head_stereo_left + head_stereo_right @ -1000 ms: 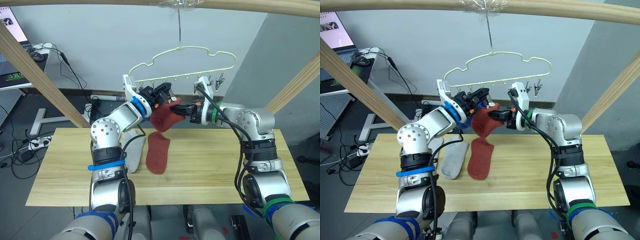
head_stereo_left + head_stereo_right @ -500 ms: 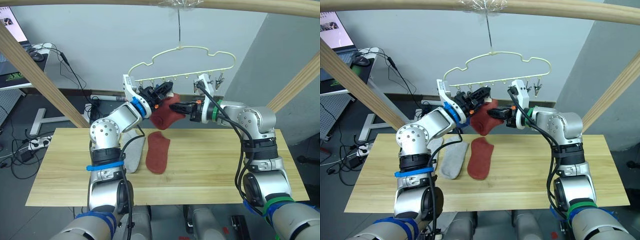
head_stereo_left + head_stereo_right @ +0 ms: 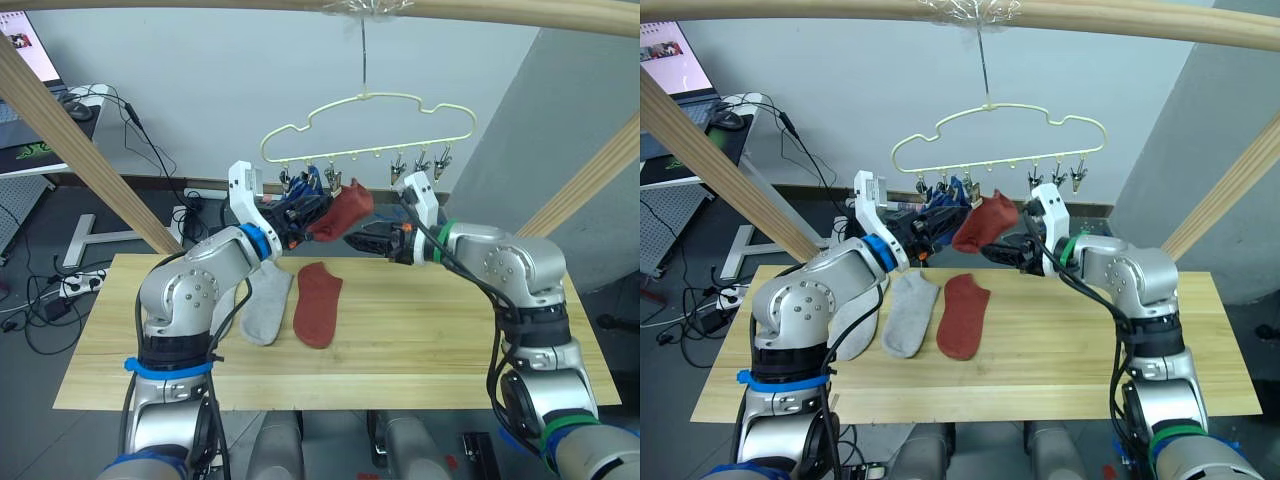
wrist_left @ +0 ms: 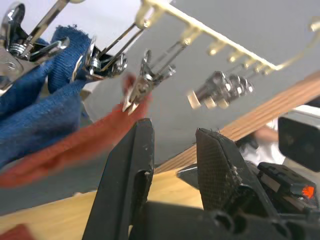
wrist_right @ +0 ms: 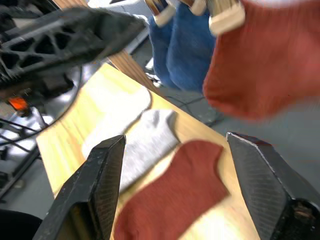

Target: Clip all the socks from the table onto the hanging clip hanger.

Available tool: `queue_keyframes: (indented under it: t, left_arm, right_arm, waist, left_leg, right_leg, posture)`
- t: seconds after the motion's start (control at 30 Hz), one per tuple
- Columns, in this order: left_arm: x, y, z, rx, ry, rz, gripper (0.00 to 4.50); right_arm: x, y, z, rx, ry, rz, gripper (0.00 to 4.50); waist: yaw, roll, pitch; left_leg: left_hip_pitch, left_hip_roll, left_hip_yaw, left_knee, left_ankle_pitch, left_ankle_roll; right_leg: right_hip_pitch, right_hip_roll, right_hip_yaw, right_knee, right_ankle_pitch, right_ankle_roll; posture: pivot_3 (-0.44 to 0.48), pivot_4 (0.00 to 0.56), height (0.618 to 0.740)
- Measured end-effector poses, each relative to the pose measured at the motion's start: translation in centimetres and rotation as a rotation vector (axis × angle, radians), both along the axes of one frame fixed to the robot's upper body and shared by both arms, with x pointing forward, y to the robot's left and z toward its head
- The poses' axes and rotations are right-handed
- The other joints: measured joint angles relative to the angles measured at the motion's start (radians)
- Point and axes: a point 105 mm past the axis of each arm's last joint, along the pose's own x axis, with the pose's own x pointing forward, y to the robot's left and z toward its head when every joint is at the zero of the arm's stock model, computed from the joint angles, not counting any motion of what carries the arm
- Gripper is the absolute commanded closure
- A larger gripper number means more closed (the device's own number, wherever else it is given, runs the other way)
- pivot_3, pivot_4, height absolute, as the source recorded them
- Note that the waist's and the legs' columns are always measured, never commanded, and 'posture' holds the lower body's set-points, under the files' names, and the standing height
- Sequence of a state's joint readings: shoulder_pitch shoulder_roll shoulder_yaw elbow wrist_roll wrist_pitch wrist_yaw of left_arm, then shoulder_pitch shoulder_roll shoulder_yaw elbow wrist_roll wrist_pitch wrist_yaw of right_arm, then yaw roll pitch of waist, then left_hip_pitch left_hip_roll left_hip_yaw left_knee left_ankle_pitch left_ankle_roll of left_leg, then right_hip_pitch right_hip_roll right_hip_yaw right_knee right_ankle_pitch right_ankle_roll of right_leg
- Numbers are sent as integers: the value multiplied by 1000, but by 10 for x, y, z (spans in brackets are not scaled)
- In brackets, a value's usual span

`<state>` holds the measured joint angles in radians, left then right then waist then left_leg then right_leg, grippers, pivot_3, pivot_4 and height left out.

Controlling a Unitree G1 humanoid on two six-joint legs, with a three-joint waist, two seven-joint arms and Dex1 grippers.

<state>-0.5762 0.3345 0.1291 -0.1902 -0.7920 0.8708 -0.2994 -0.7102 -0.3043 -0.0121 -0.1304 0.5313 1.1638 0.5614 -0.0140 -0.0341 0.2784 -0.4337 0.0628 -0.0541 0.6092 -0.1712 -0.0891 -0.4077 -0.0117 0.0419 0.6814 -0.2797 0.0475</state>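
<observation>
We are seeing the right gripper (image 3: 992, 251) hovering just below the clip hanger (image 3: 997, 135), its two black fingers (image 5: 97, 190) spread wide with nothing between them. In the right wrist view those fingers are framing a rust red sock (image 5: 172, 192) lying flat on the table (image 3: 1060, 360) and, above it, a second rust red sock (image 3: 985, 221) hanging from one of the hanger's metal clips. We are seeing the left gripper (image 3: 296, 215) raised beside the clipped socks at the hanger's left end; in the left wrist view its fingers (image 4: 125, 175) are standing a little apart, holding nothing, with the hanging red sock's cuff just beyond their tips.

Two blue socks (image 3: 940, 210) are hanging from clips next to the red one, toward the hanger's left end, partly behind the left gripper. The clips toward the hanger's right end are carrying no socks. The hanger is hanging by its long hook from a wooden pole (image 3: 1120, 18) crossing overhead.

On the table, the red sock is lying near the middle of the surface, toe toward the front edge. A light grey sock (image 3: 908, 315) is lying just beside it on its left, and a second light grey sock (image 5: 117, 117) is showing next to that one, partly under the left arm.
</observation>
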Motion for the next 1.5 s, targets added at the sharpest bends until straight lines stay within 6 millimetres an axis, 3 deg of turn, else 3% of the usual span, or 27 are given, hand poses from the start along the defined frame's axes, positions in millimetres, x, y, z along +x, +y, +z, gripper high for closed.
queue_keyframes:
  t: [0.23,0.43,0.63,0.7,0.8,0.97,1.1,1.5]
  left_arm:
    - [-14,11,12,105,-156,-82,2885]
    - [-23,17,31,167,-268,-202,2885]
    - [-37,21,42,260,-321,-338,2885]
    - [-39,21,45,277,-331,-373,2885]
    - [-39,19,54,284,-357,-407,2885]
    - [-37,16,67,283,-380,-427,2885]
    - [-38,14,71,282,-372,-447,2885]
    - [-34,21,70,341,-401,-443,2885]
  right_arm:
    - [-5,-8,4,-11,-110,-219,1143]
    - [-7,0,35,105,-235,-435,1143]
    - [-1,-10,47,131,-301,-633,1143]
    - [-1,-9,48,125,-317,-655,1143]
    - [-1,-4,49,113,-335,-663,2036]
    - [0,3,50,84,-353,-653,2036]
    - [4,-2,52,55,-379,-700,2036]
    - [14,-13,40,29,-335,-782,2036]
  waist:
    - [12,0,0]
    - [13,1,-1]
    - [12,1,-1]
    - [12,1,-1]
    - [12,1,-1]
    - [12,1,-1]
    - [13,1,-1]
    - [14,1,-1]
  left_leg:
    - [0,0,0,0,0,0]
    - [0,0,0,0,0,0]
    - [0,0,0,-1,0,0]
    - [0,1,0,-1,0,0]
    - [-1,1,0,-1,0,0]
    - [-1,1,0,-1,0,0]
    - [-1,1,0,-1,0,0]
    - [-1,1,0,-1,0,0]
  right_leg:
    - [0,0,0,0,0,0]
    - [0,0,0,0,0,0]
    - [-1,0,0,0,0,0]
    - [-1,0,0,0,0,0]
    - [-1,0,0,0,0,0]
    - [-1,0,0,0,0,0]
    - [-2,0,0,0,0,0]
    - [-2,1,0,1,0,0]
  posture:
    - [124,186,740]
    - [112,186,740]
    - [114,188,740]
    - [118,189,740]
    - [118,191,740]
    - [120,195,740]
    - [126,197,740]
    - [138,191,740]
